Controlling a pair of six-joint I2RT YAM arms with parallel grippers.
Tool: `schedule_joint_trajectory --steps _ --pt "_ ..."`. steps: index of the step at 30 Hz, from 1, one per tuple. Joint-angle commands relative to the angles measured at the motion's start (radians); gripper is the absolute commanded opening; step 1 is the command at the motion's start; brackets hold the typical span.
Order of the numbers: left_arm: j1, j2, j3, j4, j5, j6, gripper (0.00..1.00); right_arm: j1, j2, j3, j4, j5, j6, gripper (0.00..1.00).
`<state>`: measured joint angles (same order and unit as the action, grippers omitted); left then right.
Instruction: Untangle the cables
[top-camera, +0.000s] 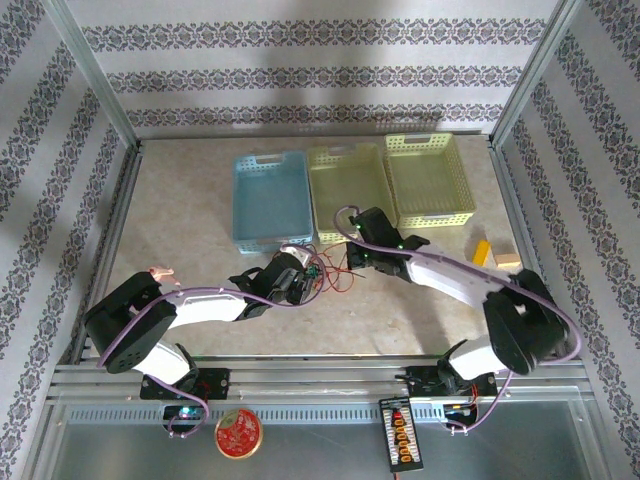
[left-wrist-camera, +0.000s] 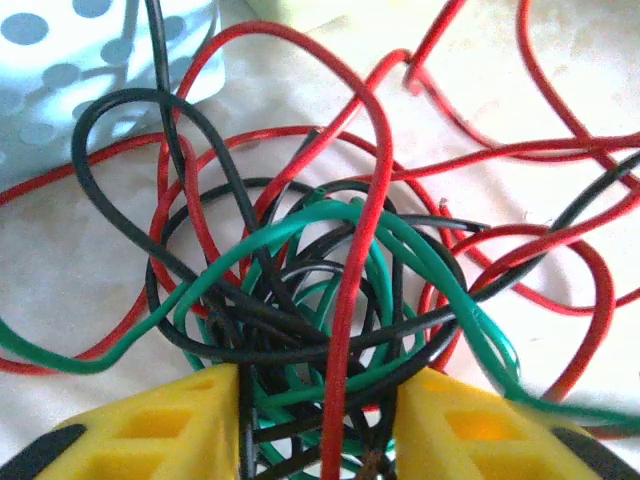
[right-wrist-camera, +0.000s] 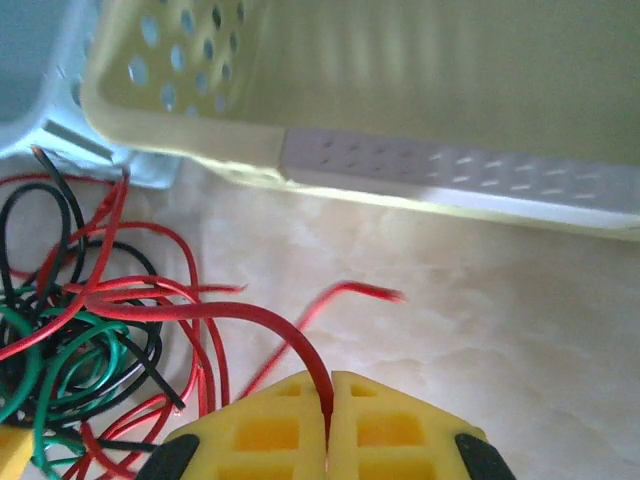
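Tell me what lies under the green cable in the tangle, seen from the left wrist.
Black cables cross beneath the green cable, and the pale table shows through the outer loops. One red cable lies over it. The table under the knot's middle is covered.

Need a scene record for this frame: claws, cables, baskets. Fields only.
left claw: fingers either side of the tangle; grip unclear
right claw: shut on one red cable leading out of the tangle
tangle: red, black and green cables knotted on the table, in front of the blue basket
yellow baskets: side by side, right of the blue one
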<state>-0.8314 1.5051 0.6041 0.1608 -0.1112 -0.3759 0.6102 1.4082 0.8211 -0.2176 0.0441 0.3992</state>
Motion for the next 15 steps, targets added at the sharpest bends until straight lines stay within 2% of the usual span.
schedule_joint_trajectory --steps 1,6,9,15 --pt "-0.001 0.051 -0.032 -0.039 -0.008 -0.02 0.19 -0.016 -0.104 -0.049 -0.006 0.153 0.045 0.0" --pt "0.003 0.07 -0.038 -0.023 0.0 -0.032 0.0 -0.059 -0.267 -0.086 -0.056 0.302 0.098 0.0" --pt "0.003 0.07 -0.045 -0.012 0.004 -0.035 0.0 -0.127 -0.362 -0.098 -0.083 0.345 0.144 0.0" --pt "0.005 0.066 -0.053 -0.003 0.018 -0.036 0.0 -0.317 -0.505 -0.097 -0.121 0.317 0.188 0.0"
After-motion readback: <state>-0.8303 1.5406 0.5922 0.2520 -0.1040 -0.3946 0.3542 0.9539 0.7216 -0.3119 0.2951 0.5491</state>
